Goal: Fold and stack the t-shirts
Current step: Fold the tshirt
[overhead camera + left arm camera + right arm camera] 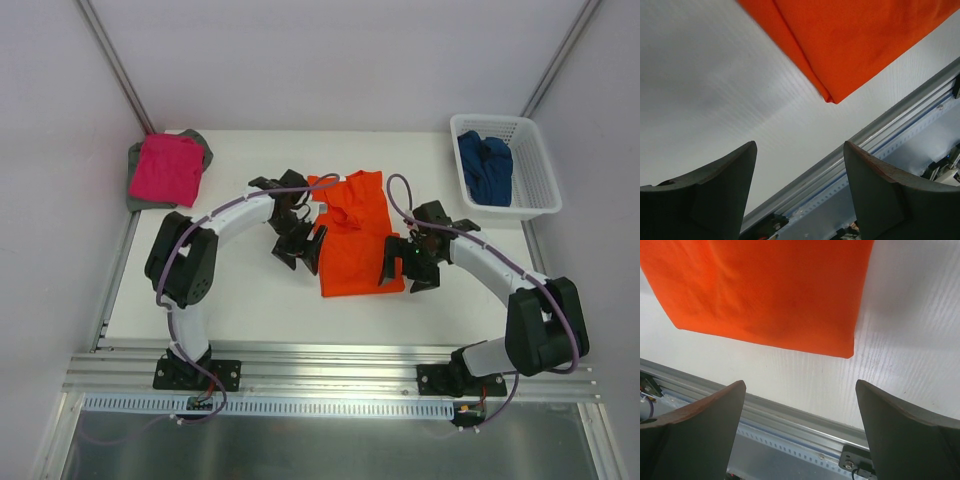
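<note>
Orange t-shirt (355, 240) lies mid-table (250, 300), partly folded; folding judged in hand. Left gripper (300, 254) and right gripper (408, 272) spread wide, nothing grasped, flanking near corners. Next: corners to be pinched, lifted away.

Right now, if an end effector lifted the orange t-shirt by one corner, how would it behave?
Probably floppy: the orange t-shirt lies flat with rumpled folds at its far end, so it would drape and unfold. Its folded edge looks thin, so probably light. Pushed, it may bunch, not slide.
</note>
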{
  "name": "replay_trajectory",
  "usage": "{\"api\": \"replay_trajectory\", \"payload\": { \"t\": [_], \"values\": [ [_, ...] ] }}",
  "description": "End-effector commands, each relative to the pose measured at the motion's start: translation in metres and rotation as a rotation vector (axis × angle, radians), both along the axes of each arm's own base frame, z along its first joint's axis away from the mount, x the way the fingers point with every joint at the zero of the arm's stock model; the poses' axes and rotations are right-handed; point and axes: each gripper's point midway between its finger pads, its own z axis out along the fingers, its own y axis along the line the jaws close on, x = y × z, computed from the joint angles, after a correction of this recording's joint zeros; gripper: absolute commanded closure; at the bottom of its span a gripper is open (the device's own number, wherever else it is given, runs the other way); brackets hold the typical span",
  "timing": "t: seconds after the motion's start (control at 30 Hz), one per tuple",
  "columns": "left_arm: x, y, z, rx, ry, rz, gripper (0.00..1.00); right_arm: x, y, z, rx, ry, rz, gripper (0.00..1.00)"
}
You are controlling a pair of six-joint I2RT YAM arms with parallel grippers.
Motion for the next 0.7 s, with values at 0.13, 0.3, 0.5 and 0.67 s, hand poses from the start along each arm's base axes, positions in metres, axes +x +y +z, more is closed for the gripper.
{"api": "replay_trajectory", "payload": {
  "t": [0.13,0.3,0.5,0.67],
  "values": [
    [0.011,-0.033,-0.001,-0.066,0.036,-0.033,0.33,-0.007,-0.006,-0.008,0.003,0.034,-0.018,0.02],
    [-0.002,-0.048,-0.003,-0.07,0.053,-0.075,0.34,0.005,-0.007,-0.015,0.009,0.027,-0.035,0.01],
    [-0.021,-0.057,-0.001,-0.087,0.081,-0.102,0.37,0.015,-0.002,-0.016,0.034,0.022,-0.04,0.04],
    [-0.034,-0.053,0.0,-0.088,0.107,-0.099,0.38,0.019,0.002,-0.019,0.051,0.019,-0.044,0.08]
  ]
}}
